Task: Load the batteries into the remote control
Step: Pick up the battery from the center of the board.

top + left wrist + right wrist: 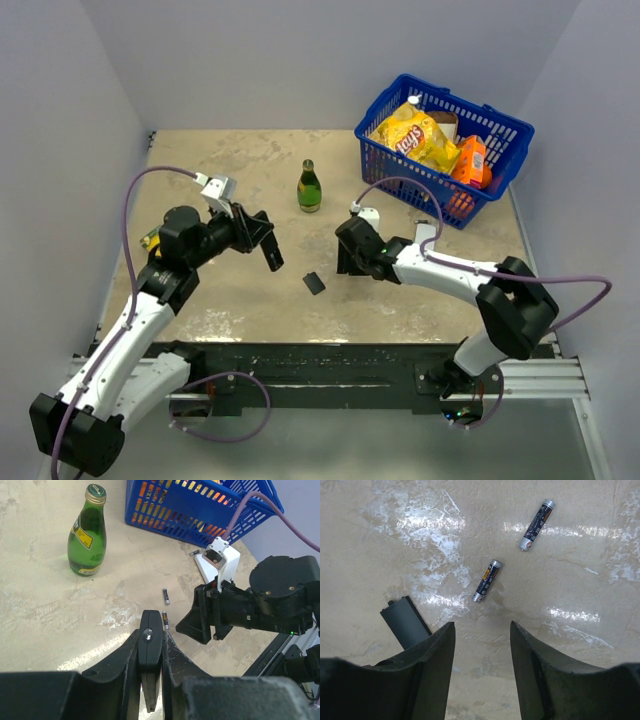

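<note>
Bottle (pixel 310 187) upright mid-way across the counter (pixel 230 160), basket (pixel 170 510) behind it to the right, two batteries (pixel 487 581) lying apart before the bottle, cover piece (pixel 314 283) beside them, remote control (pixel 150 645) in the left fingers (pixel 127 665) further left.

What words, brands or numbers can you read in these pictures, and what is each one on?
"Lay's": red logo on the yellow crinkly chip bag in the blue plastic basket.
Yellow label on the green glass bottle: too blurred to read.
Print on the two small dark-and-silver batteries: too small to read.
Orange packet in the basket: unreadable.
</note>
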